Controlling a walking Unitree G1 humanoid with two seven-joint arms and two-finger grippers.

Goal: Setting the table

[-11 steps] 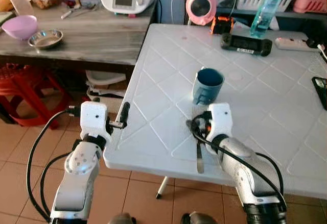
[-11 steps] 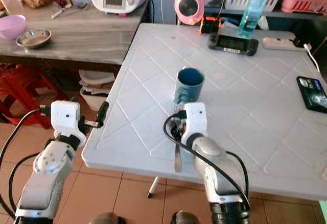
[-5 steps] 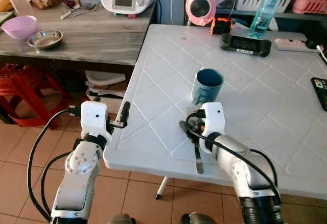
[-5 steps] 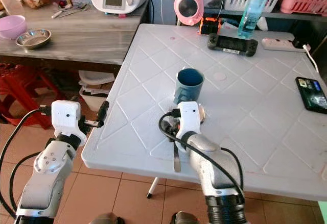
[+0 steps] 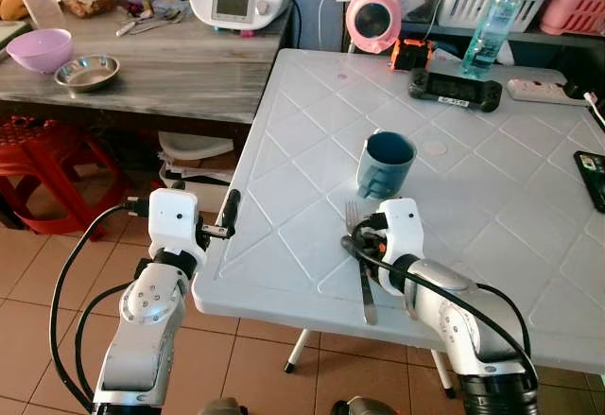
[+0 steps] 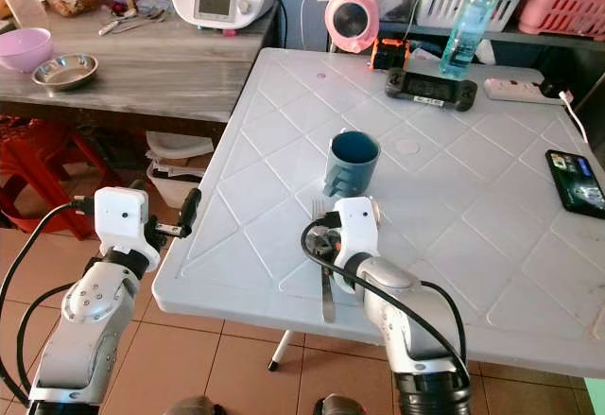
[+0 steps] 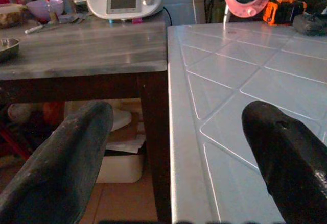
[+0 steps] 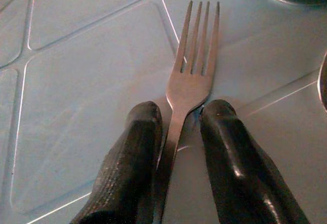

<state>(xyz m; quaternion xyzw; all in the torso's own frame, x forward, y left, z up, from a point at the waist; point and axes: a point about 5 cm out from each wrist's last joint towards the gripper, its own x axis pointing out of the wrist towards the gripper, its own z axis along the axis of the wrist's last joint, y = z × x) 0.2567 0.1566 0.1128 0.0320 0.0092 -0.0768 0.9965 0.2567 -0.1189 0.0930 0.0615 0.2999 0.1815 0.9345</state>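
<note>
While right hand [image 8: 176, 132] straddles the silver metal fork [image 8: 191, 76] flat on the white plastic bench [image 5: 302, 141], blue ceramic mug [image 5: 385, 163] sits at its 12 o'clock. Left hand [image 7: 173, 147] spread, idle; setting looks barely started.

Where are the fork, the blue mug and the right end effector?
fork [image 8: 196, 66]: right wrist view, on the tines.
blue mug [image 5: 385, 163]: left eye view, on its outer wall.
right end effector [image 8: 180, 132]: right wrist view, midway between the fingertips, astride the fork's neck.

before me a white table [image 5: 302, 150] on terracotta floor tiles [image 5: 38, 283]; to my left a grey wooden counter [image 5: 161, 70], red stool [image 5: 43, 164] beneath.
</note>
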